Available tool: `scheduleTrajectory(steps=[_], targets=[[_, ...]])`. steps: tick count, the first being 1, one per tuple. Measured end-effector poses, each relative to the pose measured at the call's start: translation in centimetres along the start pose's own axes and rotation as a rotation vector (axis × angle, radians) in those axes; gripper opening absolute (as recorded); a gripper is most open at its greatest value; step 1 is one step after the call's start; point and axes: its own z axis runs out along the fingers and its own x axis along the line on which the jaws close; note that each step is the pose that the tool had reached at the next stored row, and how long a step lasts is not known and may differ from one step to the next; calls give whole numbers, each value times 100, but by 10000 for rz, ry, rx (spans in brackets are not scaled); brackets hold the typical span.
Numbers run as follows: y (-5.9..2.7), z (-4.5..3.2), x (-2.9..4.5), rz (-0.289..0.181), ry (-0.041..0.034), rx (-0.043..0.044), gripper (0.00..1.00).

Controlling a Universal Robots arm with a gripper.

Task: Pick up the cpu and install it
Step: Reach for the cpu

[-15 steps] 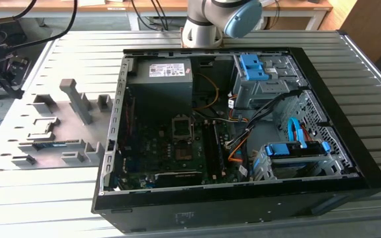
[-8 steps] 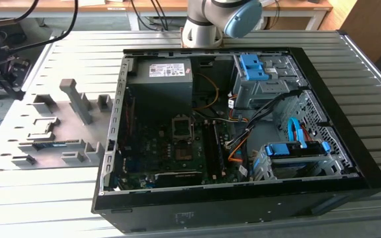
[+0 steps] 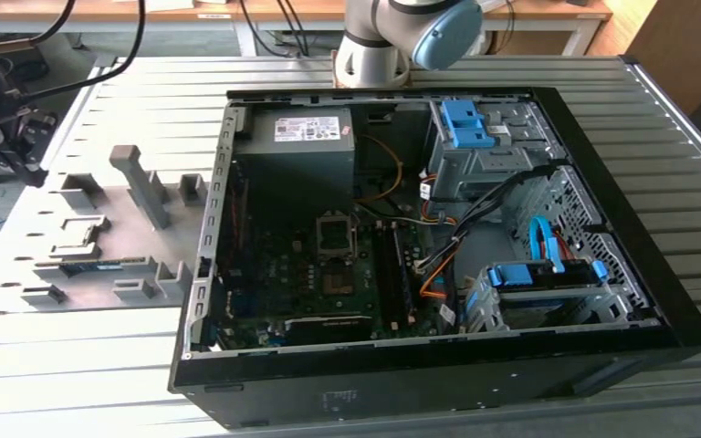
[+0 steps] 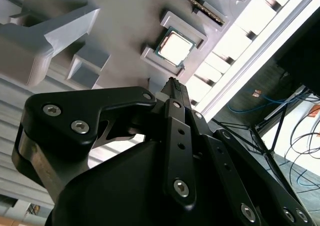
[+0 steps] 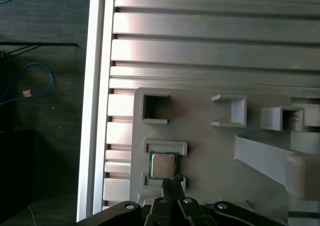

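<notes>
The cpu point(image 5: 163, 165) is a small, thin, flat square. Its top is dull silver-grey and shines a little where the light hits it. A thin green edge runs all the way round it. It lies flat in a shallow square pocket point(image 5: 165, 147) with low grey walls. The pocket is part of a grey tray point(image 5: 210, 156). In the second wrist view the cpu point(image 4: 175, 48) looks pale and bright, and a long green memory stick point(image 4: 200, 5) stands in a slot near it.

The gripper point(image 5: 172, 181) is black. Its two thin fingers point(image 5: 167, 185) are pressed together with nothing between them. The tips are still well above the level of the cpu and its pocket. They do not touch it. The cpu has not been picked up yet.

In the exterior view the tray sits on a ribbed metal table point(image 3: 83, 365). It is at about nine o'clock from the open computer case point(image 3: 643, 274). Inside the case there is a socket point(image 3: 336, 233) with a metal frame, well apart from the tray. The foot of the arm point(image 3: 375, 55) stands at about twelve o'clock from the case.
</notes>
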Motion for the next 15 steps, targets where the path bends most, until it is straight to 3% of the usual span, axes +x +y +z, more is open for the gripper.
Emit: scheduleTrajectory(steps=[15], targets=[[-3,83,-2,0,0,0,10]])
